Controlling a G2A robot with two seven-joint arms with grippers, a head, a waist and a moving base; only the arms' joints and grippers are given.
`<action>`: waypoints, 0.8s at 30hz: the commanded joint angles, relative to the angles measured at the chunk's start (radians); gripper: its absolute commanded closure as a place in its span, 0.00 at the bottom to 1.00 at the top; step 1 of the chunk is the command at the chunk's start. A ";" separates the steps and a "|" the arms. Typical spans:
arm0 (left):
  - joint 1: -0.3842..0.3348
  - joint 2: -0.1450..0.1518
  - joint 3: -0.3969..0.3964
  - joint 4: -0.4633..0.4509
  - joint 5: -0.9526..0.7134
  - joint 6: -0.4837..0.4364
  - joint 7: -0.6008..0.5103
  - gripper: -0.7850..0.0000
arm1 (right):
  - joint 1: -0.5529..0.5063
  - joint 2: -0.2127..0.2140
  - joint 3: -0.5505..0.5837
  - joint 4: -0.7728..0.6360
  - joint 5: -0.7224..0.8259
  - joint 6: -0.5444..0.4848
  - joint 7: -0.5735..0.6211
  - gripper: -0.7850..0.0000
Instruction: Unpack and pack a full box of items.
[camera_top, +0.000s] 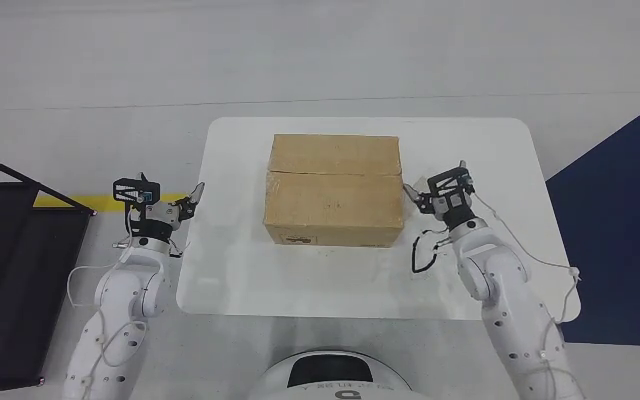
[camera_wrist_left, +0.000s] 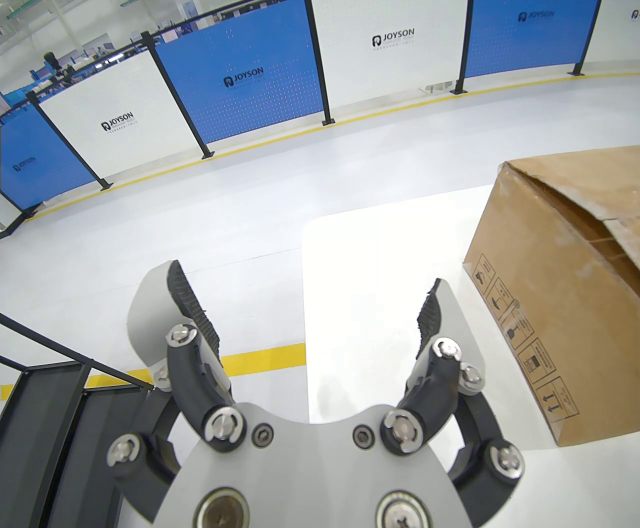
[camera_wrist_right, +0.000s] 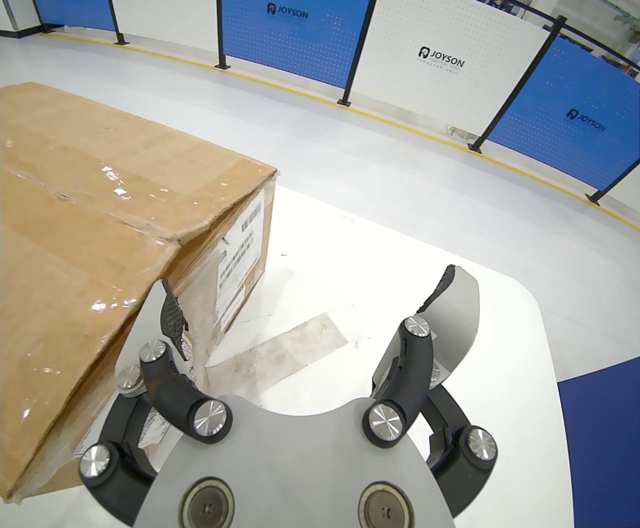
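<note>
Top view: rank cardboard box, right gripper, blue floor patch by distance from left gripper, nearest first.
From the left gripper:
1. cardboard box, middle of the table.
2. right gripper, by the box's other end.
3. blue floor patch, past the table's right side.

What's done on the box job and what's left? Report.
Done: nothing visible; the box sits closed on the table. In hand: the left gripper and right gripper are open and empty, one at each end of the box. To do: opening it, unpacking, repacking.
</note>
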 joint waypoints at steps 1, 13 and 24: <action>0.000 0.000 0.000 0.000 0.000 0.000 0.000 0.00 | 0.001 0.000 0.002 0.003 -0.003 -0.002 0.004 0.00; 0.000 0.000 0.000 0.000 0.000 0.000 0.000 0.00 | -0.007 -0.003 -0.008 -0.020 0.003 -0.031 -0.017 0.00; 0.000 0.000 0.000 0.000 0.000 0.000 0.000 0.00 | -0.068 0.038 0.170 0.003 0.292 -0.669 -0.139 0.00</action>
